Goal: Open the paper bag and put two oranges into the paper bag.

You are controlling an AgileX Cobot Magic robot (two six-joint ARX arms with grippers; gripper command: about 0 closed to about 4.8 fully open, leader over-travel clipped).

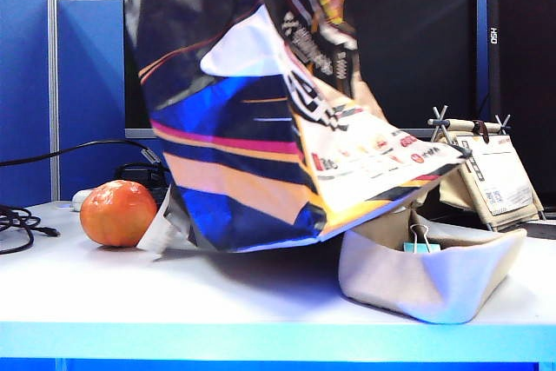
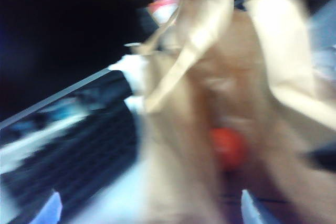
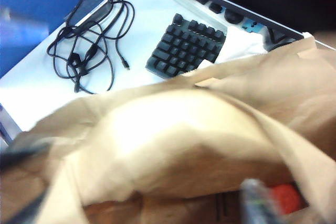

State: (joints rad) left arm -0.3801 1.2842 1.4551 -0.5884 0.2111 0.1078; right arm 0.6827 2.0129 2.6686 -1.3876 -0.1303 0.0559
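Fruit splits two ways: one orange lies deep in the paper bag, straight below the left gripper, whose jaws stand released over the bag's mouth. The second orange sits near the bench's left edge, beside the bag. The right gripper hangs in the mouth; its jaws are wide open
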